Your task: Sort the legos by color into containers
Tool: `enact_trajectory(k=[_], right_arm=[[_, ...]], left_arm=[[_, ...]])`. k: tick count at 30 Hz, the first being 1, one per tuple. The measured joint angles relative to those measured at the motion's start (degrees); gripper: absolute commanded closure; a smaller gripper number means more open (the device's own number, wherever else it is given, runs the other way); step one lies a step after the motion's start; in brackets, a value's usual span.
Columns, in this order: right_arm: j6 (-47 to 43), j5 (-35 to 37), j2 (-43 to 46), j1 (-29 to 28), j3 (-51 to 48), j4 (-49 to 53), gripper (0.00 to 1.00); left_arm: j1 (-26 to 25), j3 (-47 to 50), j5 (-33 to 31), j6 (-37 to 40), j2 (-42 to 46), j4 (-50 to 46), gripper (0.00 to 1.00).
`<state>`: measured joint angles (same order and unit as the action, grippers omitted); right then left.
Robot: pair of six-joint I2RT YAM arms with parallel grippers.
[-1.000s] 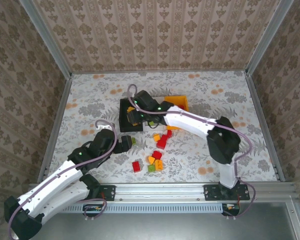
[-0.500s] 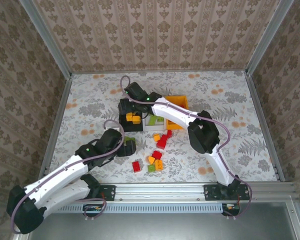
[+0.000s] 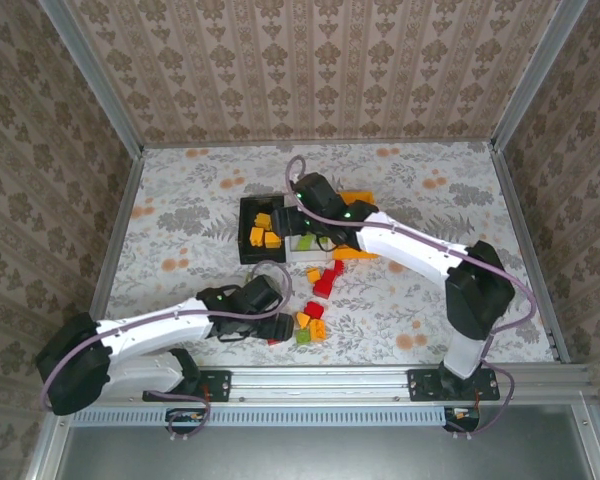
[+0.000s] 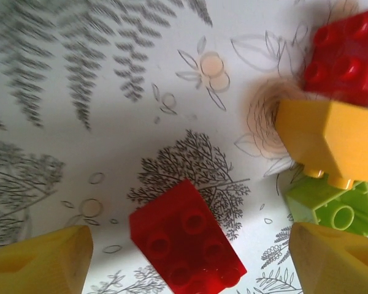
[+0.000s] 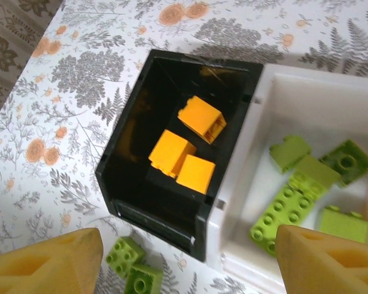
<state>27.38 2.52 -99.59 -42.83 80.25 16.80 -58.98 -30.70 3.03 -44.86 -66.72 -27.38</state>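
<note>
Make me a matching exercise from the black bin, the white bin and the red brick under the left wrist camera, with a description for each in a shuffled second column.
Things:
1. black bin
2. white bin
3. red brick

Descriptions:
A. lies on the table between the left fingers
B. holds light green bricks
C. holds orange-yellow bricks

Pairs: 1-C, 2-B, 3-A

Orange legos (image 5: 172, 153) in black bin (image 5: 130, 147)
</note>
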Motion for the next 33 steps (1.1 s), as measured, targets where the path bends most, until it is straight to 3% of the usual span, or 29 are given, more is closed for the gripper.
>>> enact_trajectory(k=[9,13,21,29,33], right_arm=[[0.1,0.6,9.8,2.0,-11.3,-1.9,0.24],[0.4,0.7,13.6,2.8,-14.0,-2.8,0.24],[1.3,1.0,16.7,4.0,-17.4,-4.1,0.24],[2.0,1.2,18.1,5.3,-19.7,-4.9,0.24],[2.9,1.6,21.2,6.0,-21.2,-4.9,0.24]], left_arm=[[-1.4,-2.6,-1.9,0.1,-7.2,-2.1,0.45],[-1.7,-4.4,-3.0,0.9,-9.1,-4.7,0.48],[-4.1,-7.3,-5.0,2.9,-11.6,-9.6,0.69],[-4.2,-10.6,-7.9,3.0,-7.3,-13.7,0.72],[-1.9,-15.7,-10.7,4.6,-2.8,-14.0,0.71]])
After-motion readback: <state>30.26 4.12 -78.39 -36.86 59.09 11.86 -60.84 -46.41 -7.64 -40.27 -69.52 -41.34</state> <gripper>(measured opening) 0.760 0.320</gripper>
